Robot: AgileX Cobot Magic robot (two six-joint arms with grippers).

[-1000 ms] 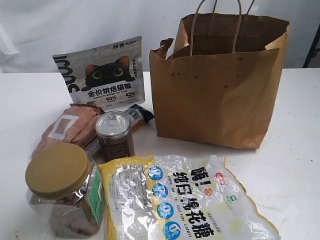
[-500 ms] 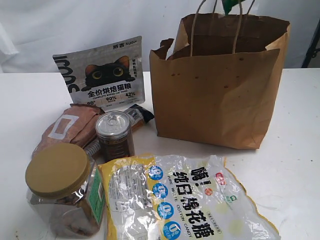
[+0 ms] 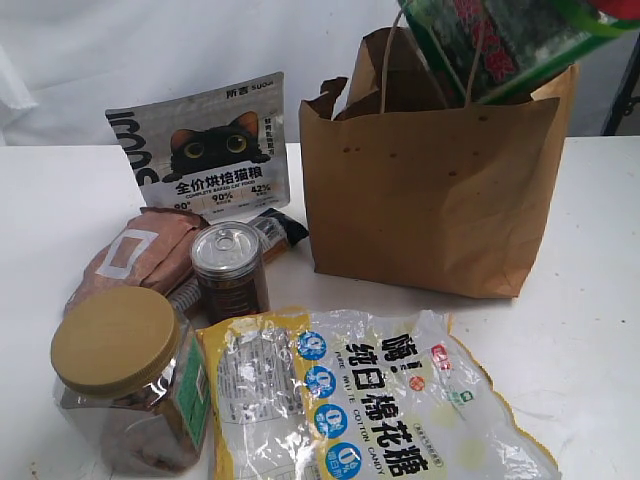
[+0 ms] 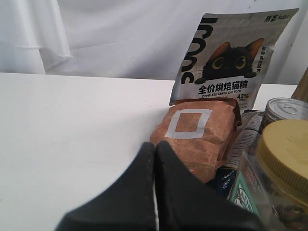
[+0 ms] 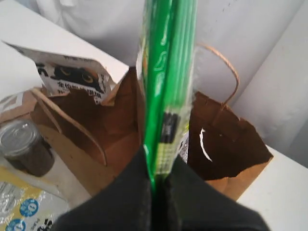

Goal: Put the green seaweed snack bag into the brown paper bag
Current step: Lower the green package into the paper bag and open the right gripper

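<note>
The green seaweed snack bag (image 3: 500, 45) hangs tilted over the open mouth of the brown paper bag (image 3: 430, 200), its lower end dipping behind the front wall. In the right wrist view the snack bag (image 5: 166, 72) shows edge-on, pinched between the black fingers of my right gripper (image 5: 159, 168), with the paper bag's dark inside (image 5: 226, 144) below it. The right gripper itself is out of the exterior view. My left gripper (image 4: 155, 149) is shut on nothing, low over the white table near the pinkish-brown pouch (image 4: 197, 134).
Left of the paper bag stand a cat-food pouch (image 3: 205, 150), a small tin (image 3: 230, 270) and a yellow-lidded jar (image 3: 125, 375). A clear-and-yellow candy packet (image 3: 370, 400) lies in front. The paper bag's cord handles (image 3: 475, 50) rise beside the snack bag.
The green snack bag has come down from the top edge of the exterior view to the paper bag's mouth. Nothing on the table has moved.
</note>
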